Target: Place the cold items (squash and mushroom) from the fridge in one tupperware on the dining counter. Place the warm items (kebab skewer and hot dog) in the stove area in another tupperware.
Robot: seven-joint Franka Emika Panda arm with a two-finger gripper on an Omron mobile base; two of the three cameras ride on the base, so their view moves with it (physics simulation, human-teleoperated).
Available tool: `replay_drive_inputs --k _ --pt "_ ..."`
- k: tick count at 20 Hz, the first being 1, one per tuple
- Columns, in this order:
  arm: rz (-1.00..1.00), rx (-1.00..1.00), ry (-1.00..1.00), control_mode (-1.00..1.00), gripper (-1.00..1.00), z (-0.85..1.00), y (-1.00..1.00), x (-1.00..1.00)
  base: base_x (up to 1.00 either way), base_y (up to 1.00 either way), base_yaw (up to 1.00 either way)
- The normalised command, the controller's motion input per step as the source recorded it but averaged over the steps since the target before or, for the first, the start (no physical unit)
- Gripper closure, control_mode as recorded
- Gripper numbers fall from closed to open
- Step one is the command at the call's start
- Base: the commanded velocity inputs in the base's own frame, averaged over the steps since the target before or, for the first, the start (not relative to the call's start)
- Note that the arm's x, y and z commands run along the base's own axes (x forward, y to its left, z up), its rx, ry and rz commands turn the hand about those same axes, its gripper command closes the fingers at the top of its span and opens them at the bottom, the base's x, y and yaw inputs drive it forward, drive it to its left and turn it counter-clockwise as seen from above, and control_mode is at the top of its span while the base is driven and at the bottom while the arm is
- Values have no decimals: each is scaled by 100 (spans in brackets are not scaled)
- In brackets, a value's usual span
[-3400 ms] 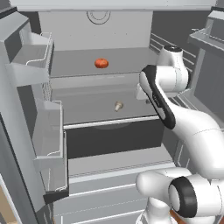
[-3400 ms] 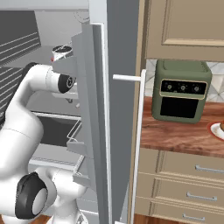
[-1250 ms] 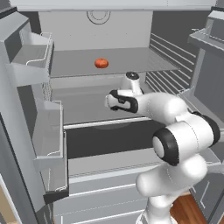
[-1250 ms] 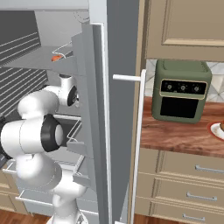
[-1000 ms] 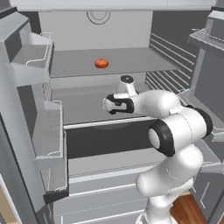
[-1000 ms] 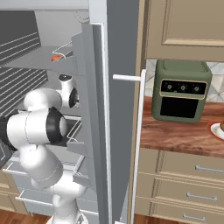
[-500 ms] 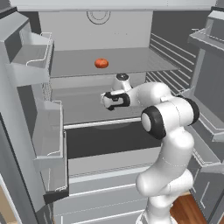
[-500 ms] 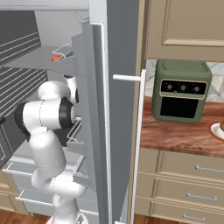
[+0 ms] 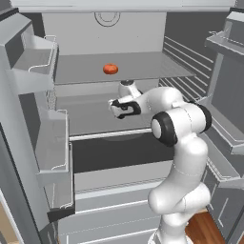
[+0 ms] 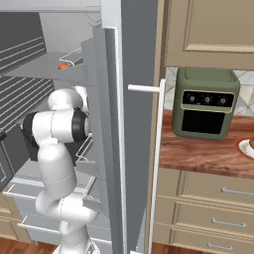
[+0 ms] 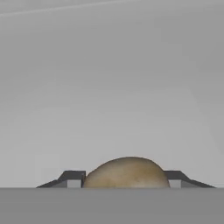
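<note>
1. We find the arm reaching into the open fridge (image 9: 28, 119), its hand low over the middle shelf (image 9: 90, 119).
2. In the hand view, the fingers (image 11: 72, 178) stand one on each side of a rounded tan object, which we take to be the mushroom (image 11: 126, 173); it sits squarely between them on the grey shelf floor.
3. The inner faces of the fingers appear to meet the mushroom's sides (a firm grip or mere contact, we cannot tell from this angle).
4. In the left base view the gripper (image 9: 122, 108) hides the mushroom itself.
5. An orange-red item (image 9: 110, 69) lies on the upper shelf (image 9: 143, 71), well apart from the hand; its identity is too small to confirm.
6. From the right base view, a green air fryer (image 10: 205, 103) stands on the wooden tabletop (image 10: 208, 154) beside the fridge, with the rim of a plate (image 10: 244, 147) at the far right edge.
</note>
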Motion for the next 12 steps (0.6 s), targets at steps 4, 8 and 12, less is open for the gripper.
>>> replay_drive_inputs --k 4,8,12 --pt "-12 3 -19 -100 100 -44 -6 -48 0 0 0" --pt "-9 17 -58 -100 100 -20 0 -92 0 0 0" --pt "-4 21 -71 -100 100 5 0 -99 0 0 0"
